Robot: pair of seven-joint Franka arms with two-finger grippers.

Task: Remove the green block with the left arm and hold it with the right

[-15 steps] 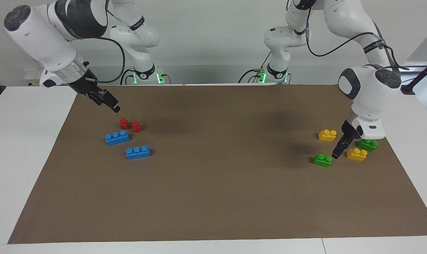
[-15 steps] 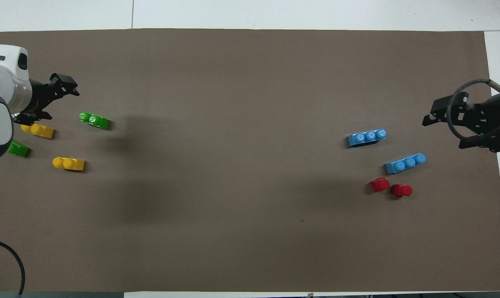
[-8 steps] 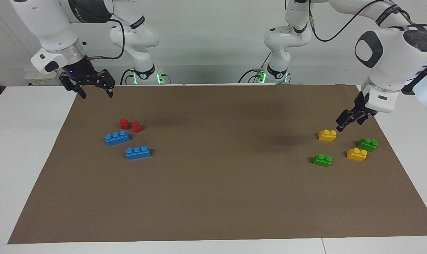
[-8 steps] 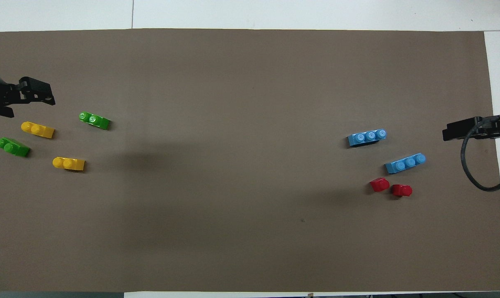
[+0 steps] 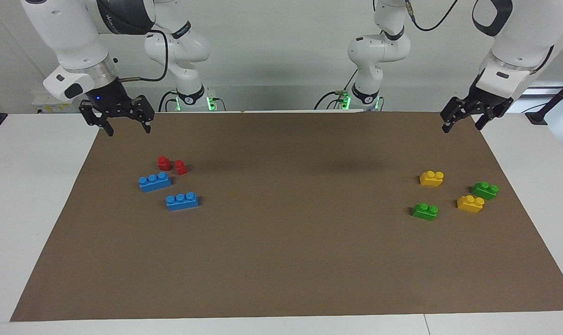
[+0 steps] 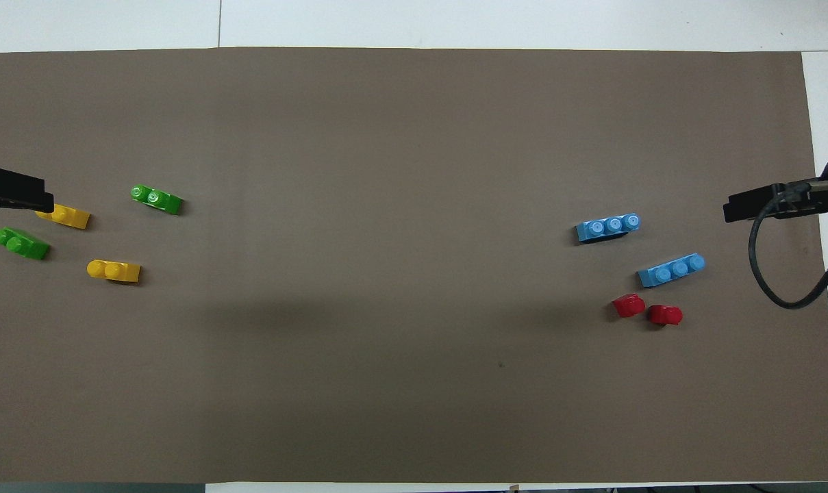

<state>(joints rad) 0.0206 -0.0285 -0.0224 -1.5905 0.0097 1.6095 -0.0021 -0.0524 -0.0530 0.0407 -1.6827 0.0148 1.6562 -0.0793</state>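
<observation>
Facing view: both arms are hanging raised at the robots' edge of the brown mat (image 5: 281, 260) that is covering the desk (image 5: 34, 186), and neither is carrying anything. The left gripper (image 5: 464, 120) is hovering over the mat's corner at the left arm's end, its jaws spread apart and empty. The right gripper (image 5: 121, 123) is hovering over the mat's corner at the right arm's end, jaws likewise spread and empty.

Two green blocks are lying on the mat toward the left arm's end. One green block (image 5: 425, 211) is sitting apart from the others, farther from the robots than the yellow bricks; the second green block (image 5: 484, 190) is resting just beside a yellow brick (image 5: 470, 203), closer to the mat's end edge. A second yellow brick (image 5: 431, 178) is lying nearer to the robots. Two blue bricks (image 5: 154, 181) and two red pieces (image 5: 172, 164) are lying toward the right arm's end, well apart from the green ones.

Judgement: no green block is being grasped, so the removal step is not yet begun. The next move calls for the left gripper descending over a green block with jaws straddling its narrow sides. The free-standing block is offering the cleaner approach; the other risks disturbing the adjacent yellow brick. The right arm is waiting
</observation>
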